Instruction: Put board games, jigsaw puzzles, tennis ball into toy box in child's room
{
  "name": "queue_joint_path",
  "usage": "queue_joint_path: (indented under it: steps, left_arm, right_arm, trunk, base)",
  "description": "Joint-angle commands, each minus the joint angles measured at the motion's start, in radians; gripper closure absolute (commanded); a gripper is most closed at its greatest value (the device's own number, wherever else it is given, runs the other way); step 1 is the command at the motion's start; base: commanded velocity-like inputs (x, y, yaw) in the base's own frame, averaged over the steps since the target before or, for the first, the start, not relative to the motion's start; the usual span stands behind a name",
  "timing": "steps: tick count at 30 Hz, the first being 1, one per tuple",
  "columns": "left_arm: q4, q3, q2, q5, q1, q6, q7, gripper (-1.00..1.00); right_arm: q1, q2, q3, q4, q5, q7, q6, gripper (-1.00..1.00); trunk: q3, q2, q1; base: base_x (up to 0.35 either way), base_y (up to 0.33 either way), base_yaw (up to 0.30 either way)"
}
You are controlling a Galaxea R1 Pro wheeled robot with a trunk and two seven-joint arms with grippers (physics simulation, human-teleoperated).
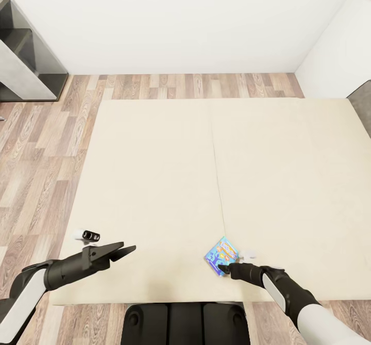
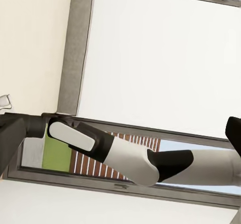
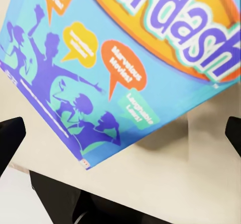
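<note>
The right claw sits at the near edge of the bed, its tip meeting the near corner of the small blue board game. From the right wrist view the two fingertips stand wide apart at either margin, and the box lies between and ahead of them, with bare mattress showing in the gap. Judgement: this claw is open and holds nothing yet.

The box lies flat on the mattress, across the line of the centre seam, close to the bed's near edge. It is turned diagonally to the edge, so a corner, not a side, points toward the claw. It lies directly beyond the right claw's tip, along the line of that forearm.

The left claw hovers over the left half of the mattress, well apart from the box. Its fingers look slightly parted in the head view; nothing is held.

Finding: the right arm is plainly the nearer. The coming grasp turns on the diagonal set of the box; the fingers need to straddle a corner or edge, and a thin flat box on a soft mattress may slide away instead of lifting.
</note>
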Motion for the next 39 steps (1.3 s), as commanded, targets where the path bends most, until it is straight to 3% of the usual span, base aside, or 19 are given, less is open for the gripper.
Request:
queue_joint_path:
  steps: [1, 13, 18, 26, 39]
  left_arm:
    - [0.000, -0.002, 0.000, 0.002, 0.000, 0.005, -0.001, -1.00]
    - [0.000, -0.006, -0.005, -0.045, 0.000, 0.005, 0.025, -1.00]
    - [0.000, -0.006, -0.007, -0.052, 0.000, 0.004, 0.028, -1.00]
    - [0.001, -0.006, -0.033, -0.066, 0.000, 0.004, 0.030, -1.00]
    - [0.000, -0.006, -0.040, -0.084, 0.000, 0.005, 0.029, -1.00]
  right_arm:
    - [0.000, -0.001, 0.005, -0.002, -0.009, -0.001, 0.006, -1.00]
    - [-0.006, -0.004, -0.003, -0.004, -0.010, -0.002, 0.004, -1.00]
    - [-0.007, -0.009, -0.007, -0.004, -0.010, -0.003, 0.003, -1.00]
    - [-0.010, -0.016, -0.017, -0.021, -0.010, -0.003, 0.004, -1.00]
    - [-0.028, -0.013, -0.020, -0.042, -0.010, -0.011, 0.004, -1.00]
  trunk:
    - [-0.001, -0.001, 0.001]
    - [-0.001, -0.001, 0.001]
    - [-0.001, -0.001, 0.001]
    - [-0.001, -0.001, 0.001]
    - [-0.001, -0.001, 0.001]
  base:
    - [0.000, 0.000, 0.000]
    - [0.000, 0.000, 0.000]
    - [0.000, 0.000, 0.000]
    - [0.000, 0.000, 0.000]
    - [0.000, 0.000, 0.000]
